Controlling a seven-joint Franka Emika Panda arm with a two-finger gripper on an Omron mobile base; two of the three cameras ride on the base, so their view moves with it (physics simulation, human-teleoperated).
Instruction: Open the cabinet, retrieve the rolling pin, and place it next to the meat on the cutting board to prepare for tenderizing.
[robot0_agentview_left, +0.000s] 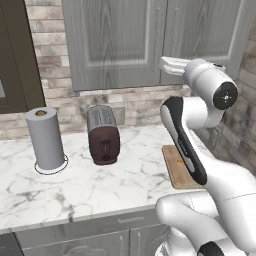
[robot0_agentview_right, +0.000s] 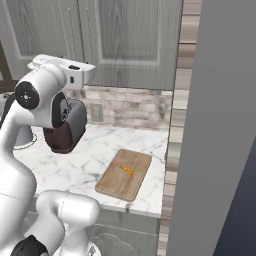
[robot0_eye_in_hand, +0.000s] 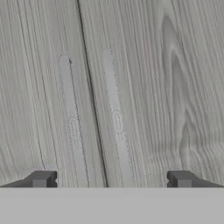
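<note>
Over on the far left a dark brown cabinet (robot0_agentview_left: 15, 55) frames the edge of the room, and beneath it runs a brick backsplash (robot0_agentview_left: 55, 75) in mixed greys and tans. On the white marble desk (robot0_agentview_left: 75, 185) a paper towel roll (robot0_agentview_left: 45, 137) stands upright on its ring base, and just beside it to the right sits a maroon toaster (robot0_agentview_left: 103, 134) with a silver top, close to the wall. Below the desk edge, low grey drawer fronts (robot0_agentview_left: 100, 225) line up.

Moving right, the cabinet (robot0_agentview_left: 150, 40) hangs overhead, grey wood grain, both panelled doors shut. From the hand view we're right up against it: the seam between the doors (robot0_eye_in_hand: 92, 100) runs top to bottom, and two thin bar handles (robot0_eye_in_hand: 72, 118) sit one each side of it. The gripper (robot0_eye_in_hand: 111, 179) faces those handles with its jaws spread wide apart, holding nothing; from the left base view the gripper (robot0_agentview_left: 172, 65) is raised level with the cabinet's lower edge.

Further right, the cutting board (robot0_agentview_right: 124, 174) lies flat near the desk's front edge, and the meat (robot0_agentview_right: 126, 170) rests near its middle. A wall outlet (robot0_agentview_right: 96, 113) shows on the backsplash behind, and a tall grey panel (robot0_agentview_right: 220, 125) closes off the right side.
</note>
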